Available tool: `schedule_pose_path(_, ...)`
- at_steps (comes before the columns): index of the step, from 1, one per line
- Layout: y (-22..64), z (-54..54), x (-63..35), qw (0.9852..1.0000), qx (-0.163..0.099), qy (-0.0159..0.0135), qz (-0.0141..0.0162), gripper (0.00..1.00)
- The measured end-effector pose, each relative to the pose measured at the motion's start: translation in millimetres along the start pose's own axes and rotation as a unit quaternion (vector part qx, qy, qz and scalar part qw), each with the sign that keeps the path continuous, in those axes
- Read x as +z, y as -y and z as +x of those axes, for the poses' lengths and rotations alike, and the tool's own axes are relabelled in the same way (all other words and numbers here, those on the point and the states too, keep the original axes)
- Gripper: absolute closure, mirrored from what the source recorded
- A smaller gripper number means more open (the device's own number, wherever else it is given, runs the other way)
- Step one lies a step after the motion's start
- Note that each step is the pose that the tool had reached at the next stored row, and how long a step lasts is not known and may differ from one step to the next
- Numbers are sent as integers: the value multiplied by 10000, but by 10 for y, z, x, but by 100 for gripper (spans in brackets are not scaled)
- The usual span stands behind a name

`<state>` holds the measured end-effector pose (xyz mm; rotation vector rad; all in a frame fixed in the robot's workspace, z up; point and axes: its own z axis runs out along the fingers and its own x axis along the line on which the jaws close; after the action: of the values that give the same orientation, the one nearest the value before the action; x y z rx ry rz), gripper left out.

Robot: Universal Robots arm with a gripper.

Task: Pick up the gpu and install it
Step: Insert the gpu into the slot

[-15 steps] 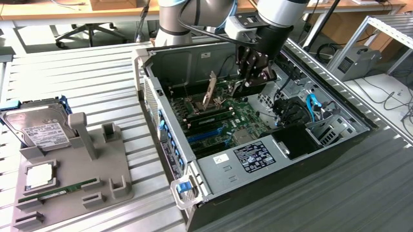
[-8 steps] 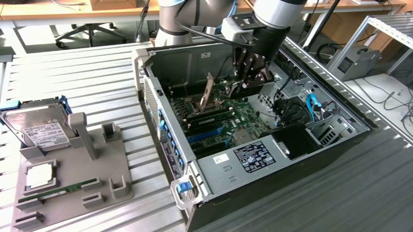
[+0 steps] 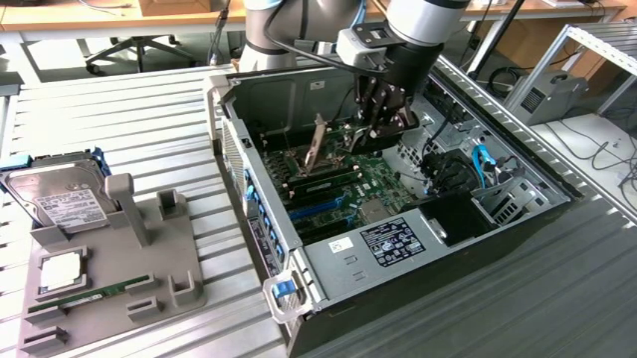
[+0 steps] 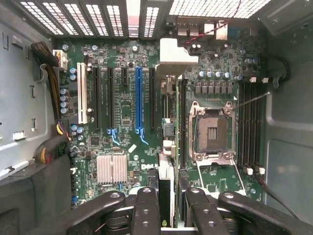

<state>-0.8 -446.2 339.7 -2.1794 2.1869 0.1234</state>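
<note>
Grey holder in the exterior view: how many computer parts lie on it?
3 on the grey holder: a hard drive at its far end, a silver processor in the middle, a green RAM stick nearer the camera. None seems hidden.

Green motherboard (image 4: 127, 147) showing one blue slot (image 4: 138, 100) and one white slot (image 4: 82, 93), black gripper (image 3: 383, 123) hanging over it, grey holder (image 3: 110, 291) carrying a silver white-labelled hard drive (image 3: 62, 200).
</note>
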Motion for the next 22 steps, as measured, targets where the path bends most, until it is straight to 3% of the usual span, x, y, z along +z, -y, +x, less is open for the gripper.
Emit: schedule_pose_path(22, -155, 46, 27, 10000, -15, 0, -1, 74)
